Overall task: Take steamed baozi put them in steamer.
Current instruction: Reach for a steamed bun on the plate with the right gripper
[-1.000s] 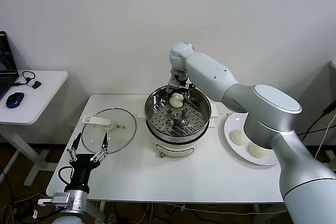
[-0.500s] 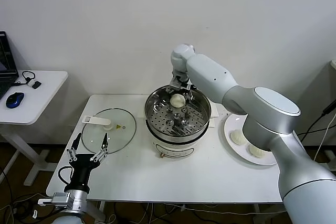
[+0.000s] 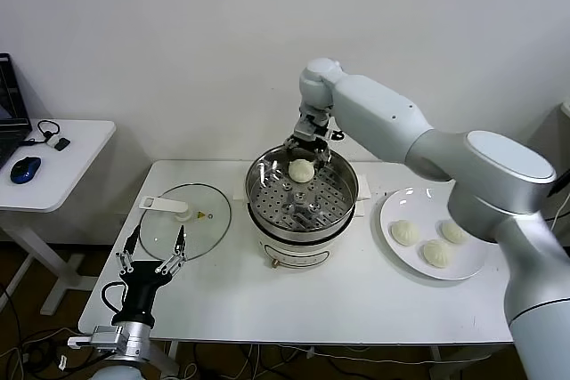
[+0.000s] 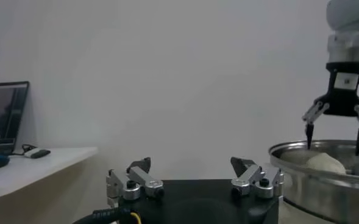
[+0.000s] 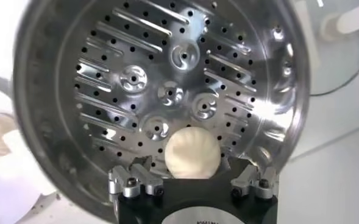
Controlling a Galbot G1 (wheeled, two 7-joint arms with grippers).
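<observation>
The steel steamer [image 3: 290,239] stands mid-table. One cream-white baozi [image 3: 300,169] lies on its perforated tray at the far side. My right gripper [image 3: 310,146] hangs open just above that baozi, not touching it. In the right wrist view the baozi [image 5: 191,152] lies on the tray [image 5: 167,91] between and below the spread fingers of the right gripper [image 5: 191,165]. Three more baozi [image 3: 436,254] lie on the white plate [image 3: 392,206] to the right. My left gripper [image 3: 151,253] is parked open and empty at the table's front left; it also shows in the left wrist view [image 4: 191,163].
The flat glass lid [image 3: 183,220] with a white handle lies left of the steamer. A side table [image 3: 71,162] with a blue mouse [image 3: 26,169] stands at far left. The wall is close behind the steamer.
My right gripper has let go of the baozi in the steamer and risen a little. The arm has swung up and right, uncovering a third baozi on the plate. The left arm has not moved.
</observation>
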